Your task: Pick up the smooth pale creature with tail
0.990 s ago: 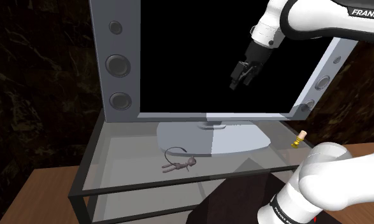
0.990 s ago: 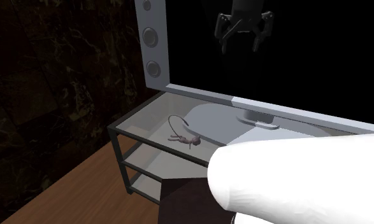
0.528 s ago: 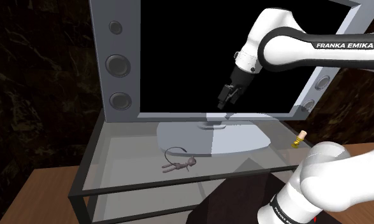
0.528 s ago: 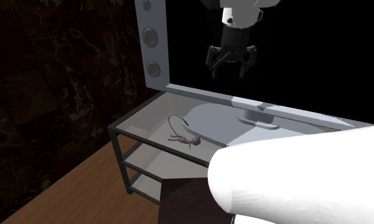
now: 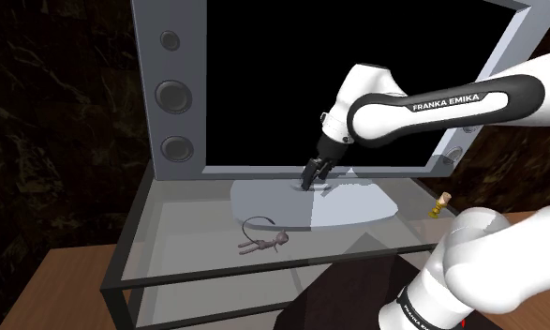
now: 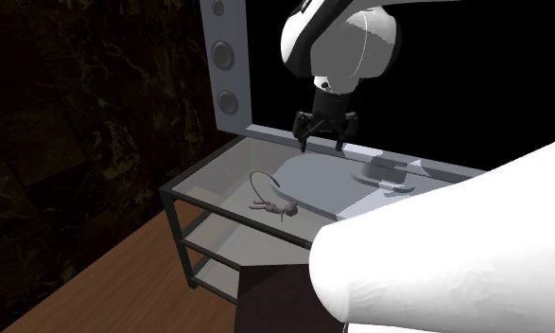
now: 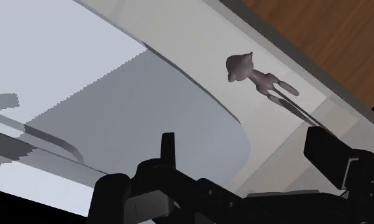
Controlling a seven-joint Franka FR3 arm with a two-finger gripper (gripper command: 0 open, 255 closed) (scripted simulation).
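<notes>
Gripper (image 5: 308,183) is hanging just above the grey base (image 5: 352,208), with the arm crossing in front of the black screen (image 5: 263,84). Creature (image 5: 266,244) is lying on the glass shelf (image 5: 174,230), near the base's front edge and apart from the gripper. A small yellow item (image 5: 439,204) is sitting at the shelf's end, toward the shoulder view's right.

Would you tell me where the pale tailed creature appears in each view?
Shoulder view: creature lower centre, on the glass shelf in front of the monitor base.
Second exterior view: creature centre, by the monitor base.
Wrist view: creature beyond the monitor base's curved edge.
Shared landmark: the monitor base.
</notes>
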